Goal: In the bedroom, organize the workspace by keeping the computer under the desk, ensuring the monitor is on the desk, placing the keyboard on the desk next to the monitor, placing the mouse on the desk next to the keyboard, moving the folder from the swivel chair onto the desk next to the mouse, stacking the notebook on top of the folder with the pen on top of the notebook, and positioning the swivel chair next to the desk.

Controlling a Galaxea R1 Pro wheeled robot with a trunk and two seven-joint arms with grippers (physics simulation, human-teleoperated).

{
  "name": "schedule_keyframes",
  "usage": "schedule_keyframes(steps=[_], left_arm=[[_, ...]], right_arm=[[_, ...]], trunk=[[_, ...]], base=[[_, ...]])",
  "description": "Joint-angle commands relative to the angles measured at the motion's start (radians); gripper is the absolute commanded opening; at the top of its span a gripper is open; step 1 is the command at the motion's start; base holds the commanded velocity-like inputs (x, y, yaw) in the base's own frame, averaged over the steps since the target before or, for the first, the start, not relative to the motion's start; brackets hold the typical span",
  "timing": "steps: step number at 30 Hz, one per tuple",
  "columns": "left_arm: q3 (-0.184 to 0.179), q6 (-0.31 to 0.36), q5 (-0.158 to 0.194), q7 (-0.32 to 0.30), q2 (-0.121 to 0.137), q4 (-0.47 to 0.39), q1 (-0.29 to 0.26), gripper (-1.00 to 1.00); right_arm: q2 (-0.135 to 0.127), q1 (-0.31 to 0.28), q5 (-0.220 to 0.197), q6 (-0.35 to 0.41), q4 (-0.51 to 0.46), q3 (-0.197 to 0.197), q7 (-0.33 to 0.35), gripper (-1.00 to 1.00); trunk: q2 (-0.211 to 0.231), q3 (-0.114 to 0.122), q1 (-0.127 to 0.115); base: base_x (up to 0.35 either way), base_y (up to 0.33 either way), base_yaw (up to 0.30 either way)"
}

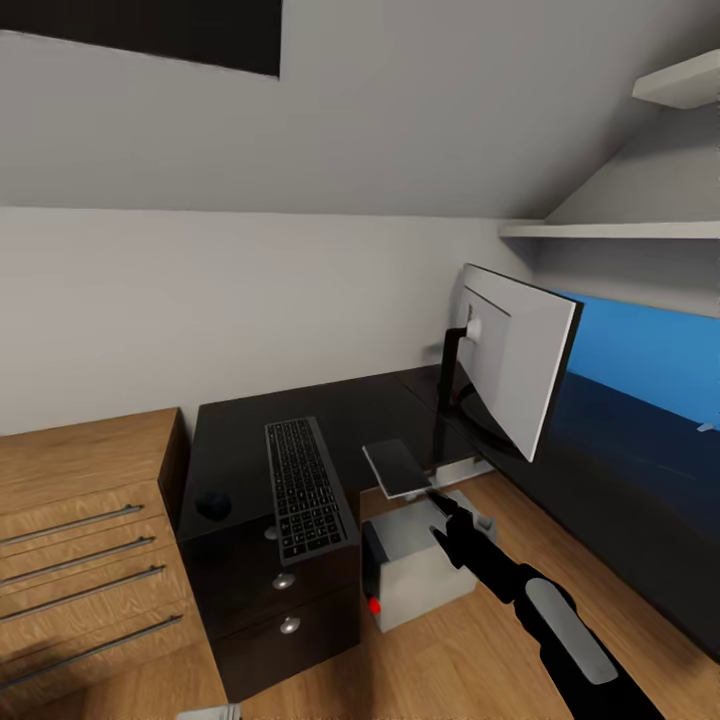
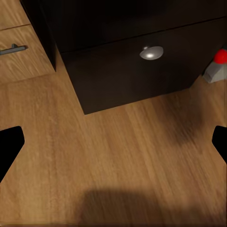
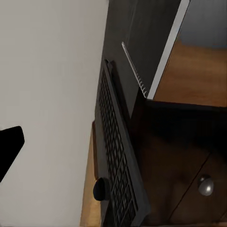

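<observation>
Black desk (image 1: 390, 405) is carrying the monitor (image 1: 520, 365), keyboard (image 1: 305, 488) and mouse (image 1: 213, 504); I'm hovering my right gripper (image 1: 440, 505) over the computer (image 1: 420, 575) (can't tell its jaws), left gripper (image 2: 113, 142) is spreading wide.

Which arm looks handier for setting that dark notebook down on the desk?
The right, probably. Its gripper already reaches to the notebook, which hangs at the desk edge above the computer. The left wrist view faces floor and drawers low down.

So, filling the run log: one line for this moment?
keyboard on desk | mouse beside | computer under | right gripper near monitor base
</observation>
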Motion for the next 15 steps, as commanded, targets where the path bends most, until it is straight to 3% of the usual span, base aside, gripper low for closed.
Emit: schedule_keyframes(steps=[1,7,15], left_arm=[[-0.002,0.005,0.007,0.007,0.000,-0.001,0.000,1.00],[-0.003,0.005,0.006,0.009,0.000,0.007,0.001,1.00],[-0.003,0.005,0.007,0.011,0.000,0.009,0.001,1.00]], right_arm=[[-0.001,-0.001,0.010,-0.002,0.001,0.002,-0.012,1.00],[-0.001,0.000,0.119,-0.012,0.002,0.002,-0.075,1.00],[0.000,0.001,0.181,-0.019,0.002,0.003,-0.105,1.00]], trunk=[[0.007,0.002,-0.004],[0.049,0.021,-0.027],[0.105,0.046,-0.058]], base=[[-0.056,-0.010,0.000],[-0.024,-0.004,0.000],[-0.004,-0.001,0.000]])
